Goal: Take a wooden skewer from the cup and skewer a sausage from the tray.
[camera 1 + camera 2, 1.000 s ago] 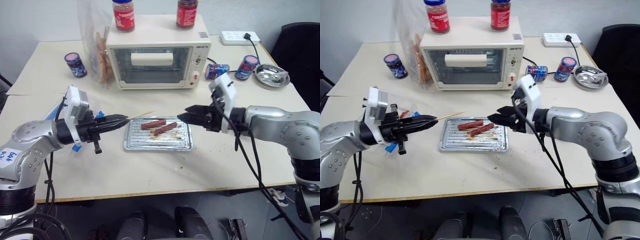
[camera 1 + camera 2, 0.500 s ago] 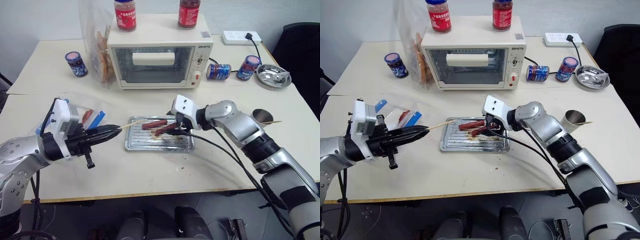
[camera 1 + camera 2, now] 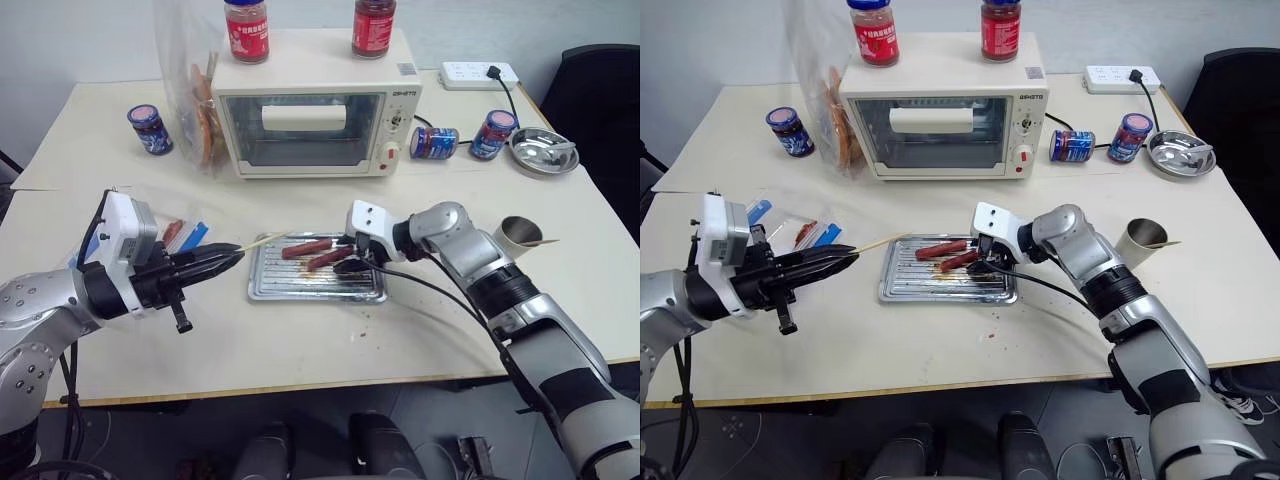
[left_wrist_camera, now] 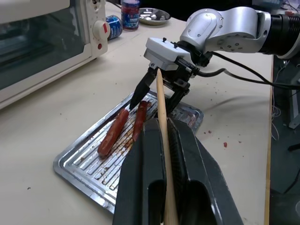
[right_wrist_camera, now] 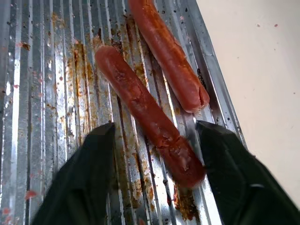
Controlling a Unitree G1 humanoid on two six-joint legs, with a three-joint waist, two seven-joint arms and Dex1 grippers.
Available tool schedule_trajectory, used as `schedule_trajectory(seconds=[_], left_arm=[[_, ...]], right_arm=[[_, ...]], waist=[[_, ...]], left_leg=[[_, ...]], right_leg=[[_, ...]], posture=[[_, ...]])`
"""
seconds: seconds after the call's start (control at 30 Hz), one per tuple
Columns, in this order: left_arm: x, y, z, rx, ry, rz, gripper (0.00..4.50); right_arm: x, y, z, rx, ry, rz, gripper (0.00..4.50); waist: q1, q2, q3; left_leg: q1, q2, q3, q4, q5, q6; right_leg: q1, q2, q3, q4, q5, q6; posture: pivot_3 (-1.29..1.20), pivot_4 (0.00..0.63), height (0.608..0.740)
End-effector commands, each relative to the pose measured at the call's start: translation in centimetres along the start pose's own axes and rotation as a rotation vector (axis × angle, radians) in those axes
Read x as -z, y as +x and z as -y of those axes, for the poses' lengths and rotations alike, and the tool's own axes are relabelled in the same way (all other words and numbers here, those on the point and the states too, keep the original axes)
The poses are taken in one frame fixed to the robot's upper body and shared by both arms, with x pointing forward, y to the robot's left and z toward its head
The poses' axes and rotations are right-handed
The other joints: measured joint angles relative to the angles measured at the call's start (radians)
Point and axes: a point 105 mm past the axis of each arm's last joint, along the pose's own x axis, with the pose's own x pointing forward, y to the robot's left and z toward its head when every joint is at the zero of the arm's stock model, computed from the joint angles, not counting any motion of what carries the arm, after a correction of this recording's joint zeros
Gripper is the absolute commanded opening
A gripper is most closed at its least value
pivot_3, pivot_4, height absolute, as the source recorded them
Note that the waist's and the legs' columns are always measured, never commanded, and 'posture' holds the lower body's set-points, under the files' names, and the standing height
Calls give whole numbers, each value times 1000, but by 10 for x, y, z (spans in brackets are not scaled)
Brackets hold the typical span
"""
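Table: we see a wide, pale beige table top (image 3: 300,340) bearing everything below.
Oven: a cream toaster oven with a glass door (image 3: 315,115) stands at the far side of the table, with two red jars with blue lids (image 3: 247,30) on its roof.
Bag: a clear plastic bag with a blue edge (image 3: 185,232) lies just beside our left arm.
Tray: the flat rectangular silver metal tray with a ridged, grease-stained bottom (image 3: 300,285) sits in the middle of the table, in front of the oven.
Left gripper: our left gripper (image 3: 222,261) hovers left of the tray, its black fingers clamped tight on the thin pale wooden skewer (image 3: 268,239), whose free tip points over the tray's left rim.
Right gripper: our right gripper (image 5: 154,154) is down in the tray's right end, its fingers parted and straddling the end of the nearer red-brown sausage (image 5: 143,110); neither finger presses it.
Second sausage: another red-brown sausage (image 5: 168,56) lies just beside the first, nearly parallel.
Cup: the small silver-grey metal tumbler (image 3: 520,236) stands upright on the table right of our right arm, with a skewer end sticking out of its mouth.
Dish: a shallow round steel dish (image 3: 545,152) rests at the far right, near two blue-labelled cans (image 3: 493,134).
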Motion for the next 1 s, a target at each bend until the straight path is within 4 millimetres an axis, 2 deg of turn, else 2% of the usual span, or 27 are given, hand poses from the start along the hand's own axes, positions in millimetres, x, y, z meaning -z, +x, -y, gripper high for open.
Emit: schedule_trajectory(seconds=[0.03, 0.23, 0.33, 0.4, 0.63, 1.0], left_arm=[[-7, 0, -2, 4, 38, 14, 0], [-8, 3, -5, 12, 45, 17, 0], [-8, 4, -5, 17, 50, 17, 0], [-9, 4, -6, 20, 52, 18, 0], [-9, 5, -7, 30, 58, 17, 0], [-12, 6, -10, 40, 70, 18, 0]], right_arm=[[-8, -3, -1, -1, -12, 30, 2358], [-6, -3, -2, 7, 8, 34, 2358], [-4, -3, -5, 5, 3, 31, 1856], [-4, -2, -9, -1, 4, 31, 1314], [-2, -3, -17, -14, 21, 30, 1314], [5, -6, -17, 15, 49, 25, 1314]], waist=[[1, 0, 0], [0, 0, 0], [0, 0, 0], [0, 0, 0], [0, 0, 0], [1, 0, 0]], left_leg=[[0, 0, 0, 0, 0, 0], [0, 0, 0, 0, 0, 0], [0, 0, 0, 0, 0, 0], [0, 0, 0, 0, 0, 0], [0, 0, 0, 1, 0, 0], [0, 0, 0, 1, 0, 0]], right_leg=[[0, 0, 0, 0, 0, 0], [0, 0, 0, 0, 0, 0], [0, 0, 0, 0, 0, 0], [0, 0, 0, 0, 0, 0], [0, 0, 0, 1, 0, 0], [0, 0, 0, 1, 0, 0]], posture=[[0, 150, 740], [0, 150, 740], [0, 150, 740], [0, 150, 740], [0, 150, 740], [0, 150, 740]])
